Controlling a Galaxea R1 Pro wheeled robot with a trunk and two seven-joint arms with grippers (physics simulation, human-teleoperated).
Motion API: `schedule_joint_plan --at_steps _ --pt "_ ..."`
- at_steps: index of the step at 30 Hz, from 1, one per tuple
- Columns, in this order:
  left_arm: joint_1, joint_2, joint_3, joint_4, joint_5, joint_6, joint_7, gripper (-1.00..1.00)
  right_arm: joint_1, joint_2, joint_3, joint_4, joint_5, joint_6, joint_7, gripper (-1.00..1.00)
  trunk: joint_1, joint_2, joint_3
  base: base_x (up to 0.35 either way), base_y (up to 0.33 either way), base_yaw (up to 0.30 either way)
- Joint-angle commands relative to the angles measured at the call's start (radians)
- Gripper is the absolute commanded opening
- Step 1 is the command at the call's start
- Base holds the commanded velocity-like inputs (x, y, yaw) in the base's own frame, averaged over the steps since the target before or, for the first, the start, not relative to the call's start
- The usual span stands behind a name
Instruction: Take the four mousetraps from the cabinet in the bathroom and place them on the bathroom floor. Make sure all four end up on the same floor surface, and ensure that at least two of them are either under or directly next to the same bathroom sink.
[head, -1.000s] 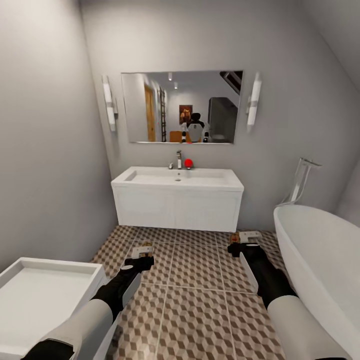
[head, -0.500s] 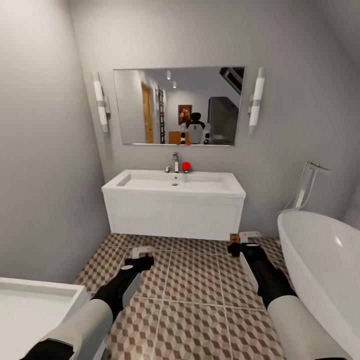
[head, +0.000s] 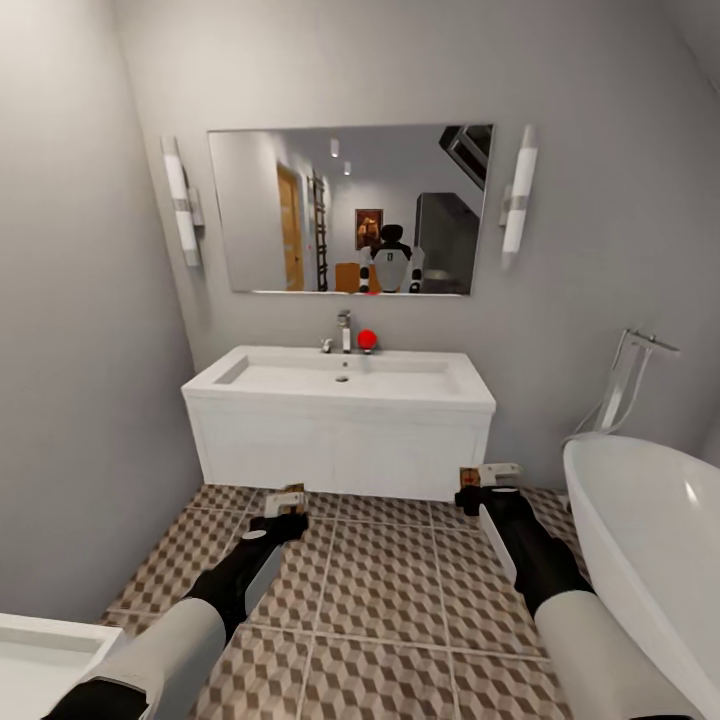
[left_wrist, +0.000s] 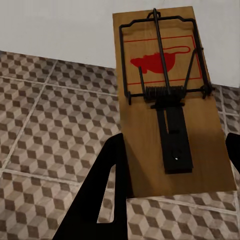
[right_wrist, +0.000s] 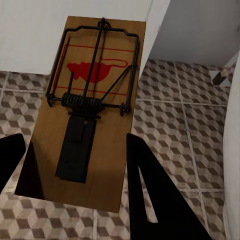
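Each of my grippers carries a mousetrap above the cube-patterned bathroom floor (head: 380, 570). My left gripper (head: 285, 515) is shut on one brown wooden mousetrap (left_wrist: 172, 105), seen small in the head view as a mousetrap (head: 288, 495). My right gripper (head: 480, 492) is shut on another mousetrap (right_wrist: 87, 110), which appears in the head view as a mousetrap (head: 490, 472). Both show black wire parts and a red mouse print. The white wall-hung bathroom sink (head: 340, 420) stands straight ahead, just beyond both grippers. The cabinet is in view under the basin.
A white oval bathtub (head: 650, 540) fills the right side, with a floor-standing tap (head: 630, 380) behind it. A white tray-topped unit (head: 40, 660) sits at the lower left corner. Grey walls close in on the left and behind the sink. A small red object (head: 367, 339) sits by the tap.
The whole view has advanced toward the sink and shifted right; the sink looks larger and the white tray unit has slid toward the lower left corner. Both grippers still hold their mousetraps.
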Motion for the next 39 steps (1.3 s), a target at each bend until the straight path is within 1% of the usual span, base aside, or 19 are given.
schedule_joint_plan --at_steps 1,17,39 --pt "0.000 0.001 -0.008 -0.002 0.009 0.005 0.008 -1.00 -0.001 0.000 0.002 -0.001 0.000 0.006 -0.001 -1.00 0.000 -0.001 -0.001 0.166 -0.044 0.000" --pt "0.000 -0.008 -0.010 -0.008 0.009 0.009 0.006 -1.00 -0.001 0.005 0.002 0.030 0.001 -0.003 -0.002 -1.00 0.000 -0.001 -0.001 0.015 -0.004 0.000" --pt "0.000 -0.010 -0.006 -0.011 0.009 0.010 0.002 -1.00 -0.001 0.004 0.002 0.031 0.002 -0.004 -0.003 -1.00 0.000 -0.001 -0.001 0.000 0.000 0.000"
